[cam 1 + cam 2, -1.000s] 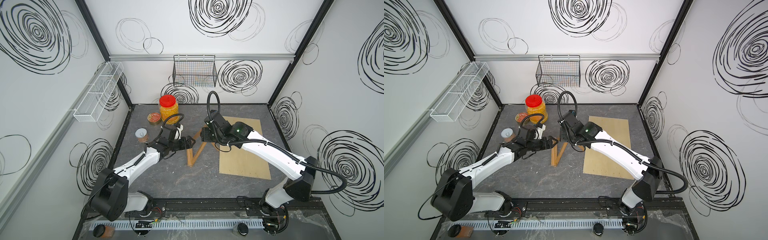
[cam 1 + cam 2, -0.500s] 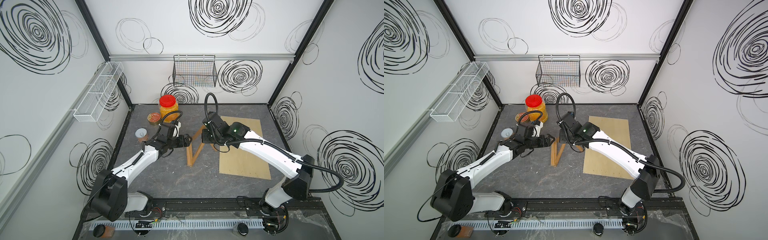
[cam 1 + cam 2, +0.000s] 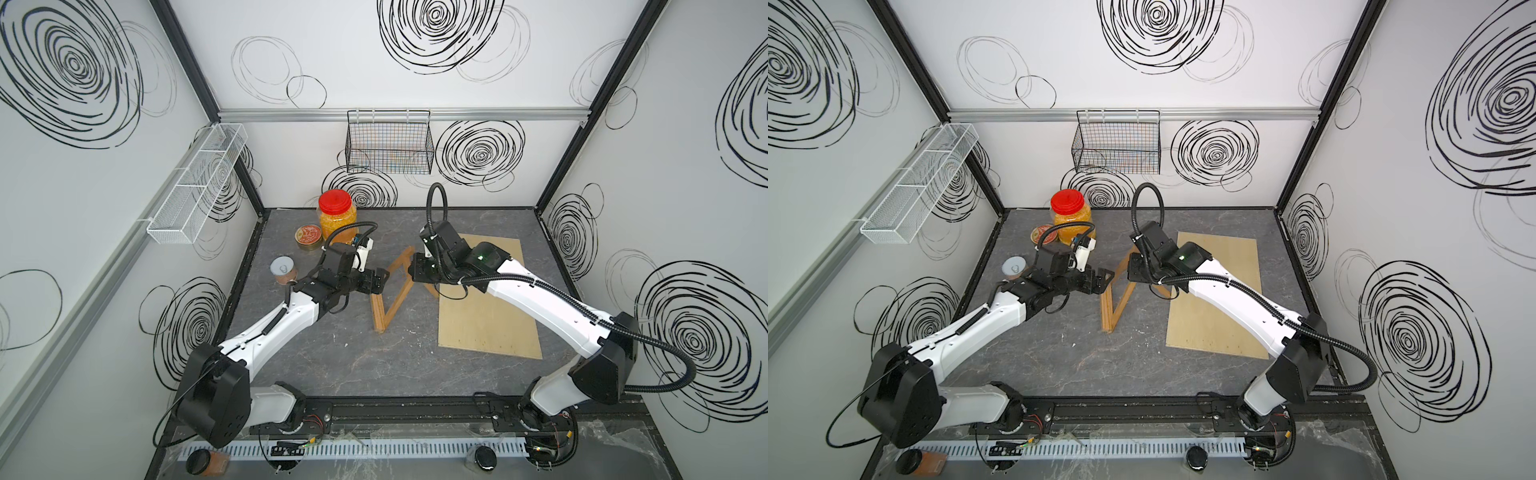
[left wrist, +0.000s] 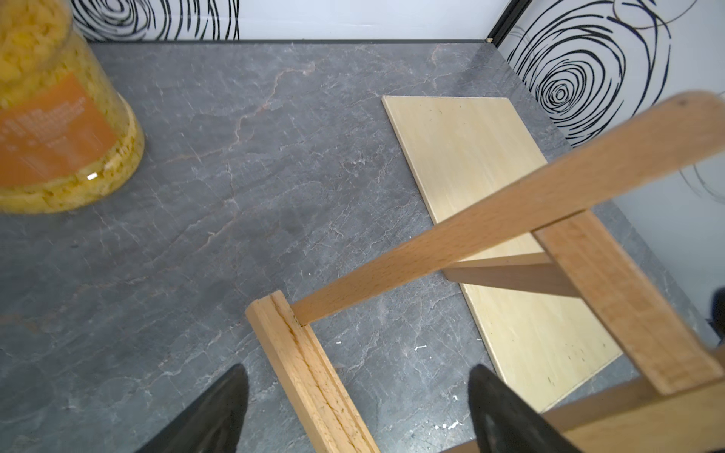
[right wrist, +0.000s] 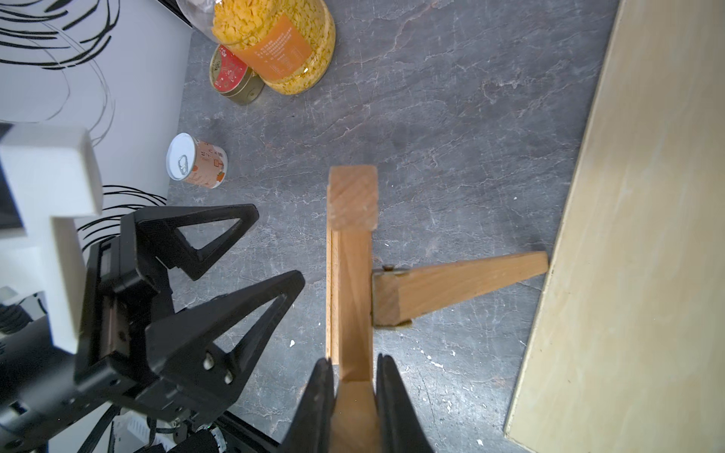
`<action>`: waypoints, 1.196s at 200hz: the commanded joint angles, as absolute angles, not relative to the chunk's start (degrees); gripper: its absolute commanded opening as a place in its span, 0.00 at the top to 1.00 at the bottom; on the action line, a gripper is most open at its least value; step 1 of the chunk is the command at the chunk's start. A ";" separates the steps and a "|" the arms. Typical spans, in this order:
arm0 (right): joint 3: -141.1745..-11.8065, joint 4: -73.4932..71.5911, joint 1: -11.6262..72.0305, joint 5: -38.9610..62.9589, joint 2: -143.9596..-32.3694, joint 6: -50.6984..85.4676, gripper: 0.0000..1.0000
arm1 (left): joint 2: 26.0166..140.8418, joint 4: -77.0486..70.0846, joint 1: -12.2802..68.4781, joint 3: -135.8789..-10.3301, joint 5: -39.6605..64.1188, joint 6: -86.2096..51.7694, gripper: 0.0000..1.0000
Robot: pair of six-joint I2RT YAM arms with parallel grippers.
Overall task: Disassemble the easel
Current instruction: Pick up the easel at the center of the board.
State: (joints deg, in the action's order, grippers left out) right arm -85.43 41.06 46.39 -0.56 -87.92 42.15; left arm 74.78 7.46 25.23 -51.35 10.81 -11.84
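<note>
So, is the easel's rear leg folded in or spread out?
Spread out: the rear leg angles away from the easel's front frame toward the plywood board.

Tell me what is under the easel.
Only bare grey tabletop shows under the easel; its rear leg ends beside the plywood board. Whatever its ledge strip covers is hidden.

We look down into a booth of white walls [image 3: 361, 50] drawn over with black spiral scribbles [image 3: 435, 16] and joined at black corner posts [image 3: 185, 58]. An aluminium rail [image 3: 399, 115] crosses the back wall, and a black wire basket [image 3: 388, 143] hangs from it. A white mesh shelf [image 3: 195, 187], divided into compartments, is fixed to the left-hand wall. The floor [image 3: 332, 357] is dark grey, stone-veined and evenly lit.
</note>
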 commanded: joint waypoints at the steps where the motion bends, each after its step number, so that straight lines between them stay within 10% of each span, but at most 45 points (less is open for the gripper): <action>1: -84.19 38.32 44.47 3.66 -83.87 42.40 1.00 | 71.57 4.83 25.92 -53.68 8.36 -4.40 0.09; 239: -80.58 30.40 38.18 26.01 -74.86 37.90 1.00 | 75.08 18.83 23.04 -67.96 24.83 19.84 0.07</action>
State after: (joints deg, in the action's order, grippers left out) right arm -79.57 35.05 38.44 22.74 -76.86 38.30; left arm 73.28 17.15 23.44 -65.67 22.24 17.10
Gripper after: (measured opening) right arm 0.161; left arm 0.940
